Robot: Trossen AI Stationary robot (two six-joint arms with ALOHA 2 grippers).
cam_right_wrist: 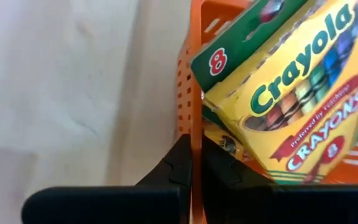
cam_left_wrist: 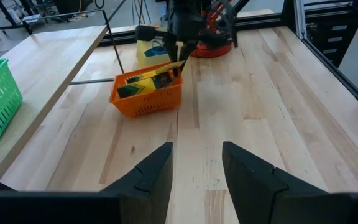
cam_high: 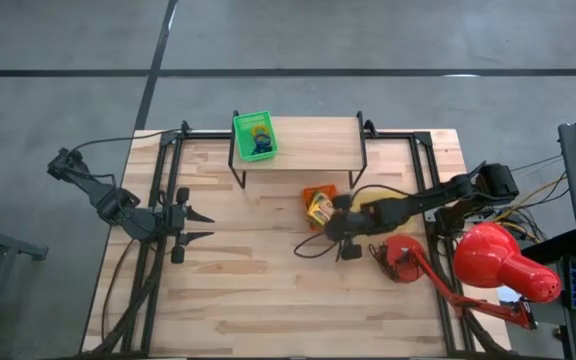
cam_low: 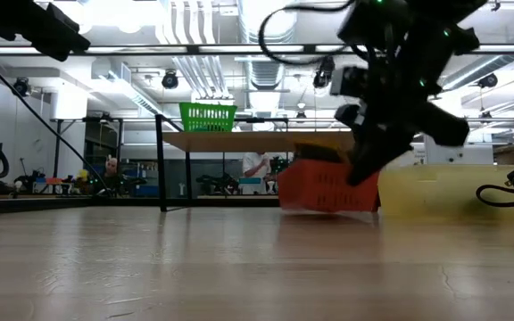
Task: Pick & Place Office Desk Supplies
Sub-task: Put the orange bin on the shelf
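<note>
Robotics lab or workshop, indoors. Pale butcher-block wooden table (cam_high: 268, 290) bolted into a black metal frame (cam_high: 158, 250), standing on a grey concrete floor (cam_high: 68, 40) marked with dark lines. Two dark jointed robot arms mounted at the table's sides, loose cables trailing from the right one. Small raised wooden shelf on thin black legs (cam_high: 303, 140) on the tabletop. Low view: open industrial ceiling with white ducts (cam_low: 190, 36) and strip lights; benches crowded with equipment along the far wall; a person in a light top (cam_low: 255, 166) behind the table. Left wrist view: aluminium framing and dark racks (cam_left_wrist: 328, 31) beside the table.
</note>
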